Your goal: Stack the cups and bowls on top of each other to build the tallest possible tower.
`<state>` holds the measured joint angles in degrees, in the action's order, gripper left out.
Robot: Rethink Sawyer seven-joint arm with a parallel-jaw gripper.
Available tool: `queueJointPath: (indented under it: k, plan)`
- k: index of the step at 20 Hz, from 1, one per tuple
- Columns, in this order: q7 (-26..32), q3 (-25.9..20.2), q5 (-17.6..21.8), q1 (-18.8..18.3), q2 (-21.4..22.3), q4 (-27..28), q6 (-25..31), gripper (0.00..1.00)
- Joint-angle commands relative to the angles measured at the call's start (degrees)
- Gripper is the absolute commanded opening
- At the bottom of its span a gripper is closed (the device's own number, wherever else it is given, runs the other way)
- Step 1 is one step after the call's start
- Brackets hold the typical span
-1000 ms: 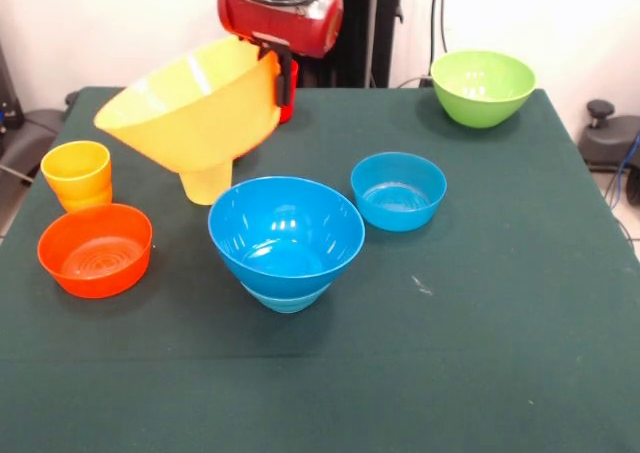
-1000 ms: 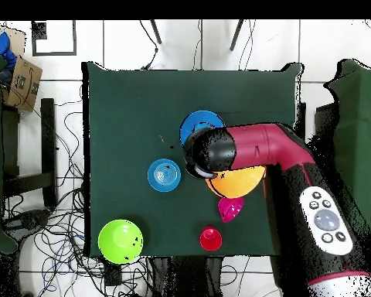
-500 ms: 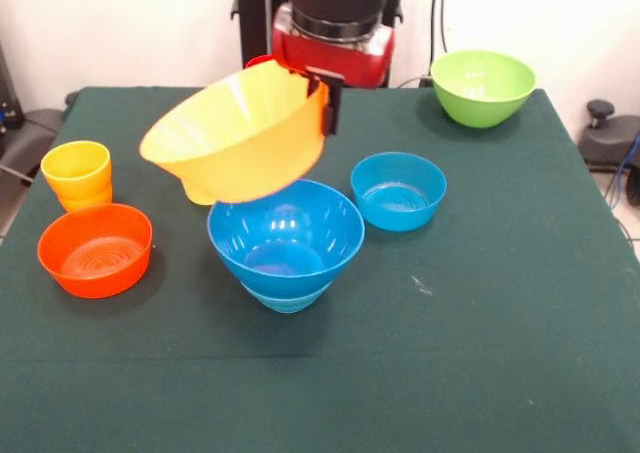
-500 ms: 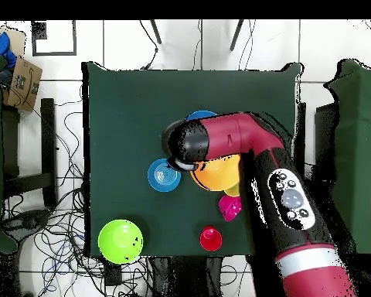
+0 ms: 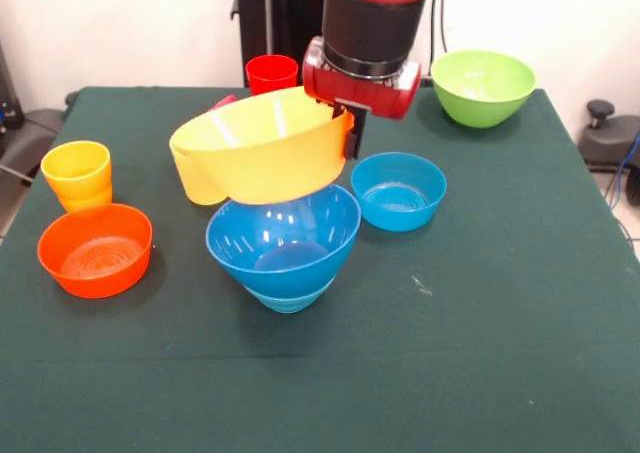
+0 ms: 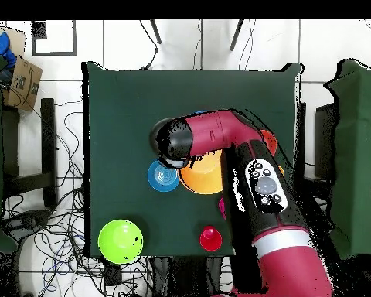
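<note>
My gripper (image 5: 349, 135) is shut on the right rim of the large yellow-orange bowl (image 5: 255, 159), holding it tilted in the air. Directly under it stands the large blue bowl (image 5: 285, 239), which rests on a small light-blue bowl (image 5: 286, 296). The yellow-orange bowl's underside hangs close over the blue bowl's far rim; contact cannot be told. In the overhead view the arm covers the gripper, and the yellow-orange bowl (image 6: 203, 175) shows beside the wrist.
A small blue bowl (image 5: 398, 191) sits right of the stack and a lime green bowl (image 5: 483, 87) at the back right. A red cup (image 5: 271, 73) stands at the back. At the left are an orange-yellow cup (image 5: 76, 173) and a shallow orange bowl (image 5: 95, 250).
The arm has carried the yellow-orange bowl rightward and down, from beside the blue bowl to over it. The bowl is less tilted now.
</note>
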<state>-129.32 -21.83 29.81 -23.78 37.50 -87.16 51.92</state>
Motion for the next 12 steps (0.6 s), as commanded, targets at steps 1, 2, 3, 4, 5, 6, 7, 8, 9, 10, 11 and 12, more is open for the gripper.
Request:
queueJointPath:
  k: [1,2,3,4,5,6,7,8,9,10,11,12]
  plan:
    - [-6.1,4.5,0.8,2.3,-3.7,6.0,1.2,0.00]
    - [-6.0,4.7,0.7,2.6,-4.0,6.5,1.2,0.00]
    - [-6.0,4.9,0.6,2.8,-4.2,6.8,1.1,0.00]
    - [-5.8,5.1,0.3,2.9,-4.0,6.9,1.5,0.00]
    - [-5.6,5.3,0.0,3.1,-3.8,7.0,1.9,0.00]
    - [-5.3,5.4,-0.4,3.3,-3.4,7.1,2.7,0.00]
    - [-4.9,5.5,-1.1,3.4,-2.5,6.8,4.0,0.00]
    - [-4.1,5.5,-1.9,3.5,-1.4,6.7,5.8,0.00]
    - [-2.8,5.4,-2.9,3.4,0.0,6.6,8.2,0.00]
    - [-1.0,5.3,-3.6,3.2,1.4,6.9,11.2,0.00]
    - [0.7,5.3,-4.4,3.0,2.7,7.2,14.3,0.00]
    - [2.1,5.1,-4.9,2.8,3.7,7.8,17.1,0.00]
